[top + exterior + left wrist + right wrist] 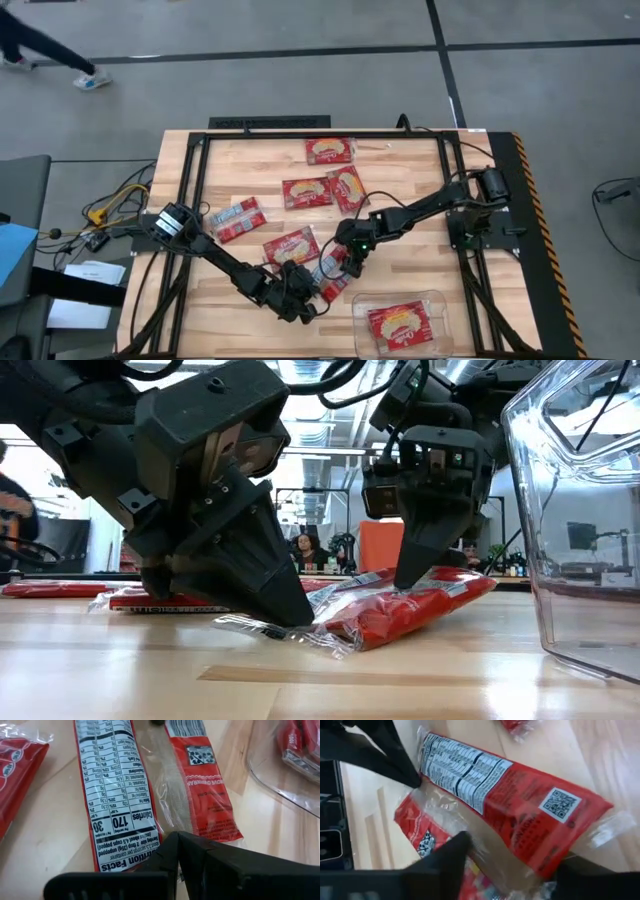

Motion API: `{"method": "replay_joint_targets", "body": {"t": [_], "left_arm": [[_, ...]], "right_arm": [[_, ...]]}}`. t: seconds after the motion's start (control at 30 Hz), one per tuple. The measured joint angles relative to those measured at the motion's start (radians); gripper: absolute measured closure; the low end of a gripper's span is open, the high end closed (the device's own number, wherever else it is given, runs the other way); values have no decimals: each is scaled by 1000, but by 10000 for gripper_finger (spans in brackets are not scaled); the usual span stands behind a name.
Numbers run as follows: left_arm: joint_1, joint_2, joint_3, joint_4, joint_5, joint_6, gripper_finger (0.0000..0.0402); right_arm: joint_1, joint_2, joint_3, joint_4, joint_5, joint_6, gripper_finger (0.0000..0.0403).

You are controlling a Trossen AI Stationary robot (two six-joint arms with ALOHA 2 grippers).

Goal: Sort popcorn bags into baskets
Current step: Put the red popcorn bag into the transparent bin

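Observation:
A red popcorn bag (330, 278) in a clear wrapper lies back side up near the table's front, between my two grippers. My left gripper (312, 298) is shut, and its tips rest on the bag's near end. My right gripper (350, 262) comes from the far right and reaches over the far part of the bag (510, 805). Right of them, the clear basket (440, 300) holds one popcorn bag (398, 322). My left gripper presses its shut fingertips (175, 845) down on the bag's near end, at the edge of the nutrition panel (131, 856). It slants down from the table's near left. That end lies flat on the table (270, 625). My right gripper has one finger (445, 855) over one long side of the bag and the other at its far end, and lies across it. The fingers slant down from the far right. The wrapper bunches at the side beside one finger (540, 882). The far end (470, 585) sits slightly raised.
Several more popcorn bags lie on the table farther back: (329, 150), (306, 191), (347, 187), (237, 218), (291, 245). The basket wall (580, 510) stands close on the right. People show in the room behind.

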Motion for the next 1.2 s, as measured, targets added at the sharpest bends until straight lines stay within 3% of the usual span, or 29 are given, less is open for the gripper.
{"method": "replay_joint_targets", "body": {"t": [0.2,0.27,0.43,0.67,0.8,0.93,1.1,1.2], "left_arm": [[4,-17,-2,13,-4,8,402],[10,-38,-3,0,4,37,402],[36,-159,-8,-96,15,123,401],[69,-427,-5,-289,-57,174,401],[68,-576,-2,-338,-167,202,401],[68,-681,-2,-371,-244,223,401],[73,-744,-2,-402,-283,247,401],[79,-754,-1,-405,-280,247,401]], "right_arm": [[4,-10,-1,-12,-19,15,348],[5,-27,-1,-15,-11,32,381],[-4,-115,-2,-67,65,121,369],[8,-390,-2,-247,222,254,381],[94,-579,-2,-365,406,392,381],[290,-722,-1,-458,647,584,377],[610,-778,0,-467,1007,836,381],[771,-753,0,-466,1168,970,381]]}}
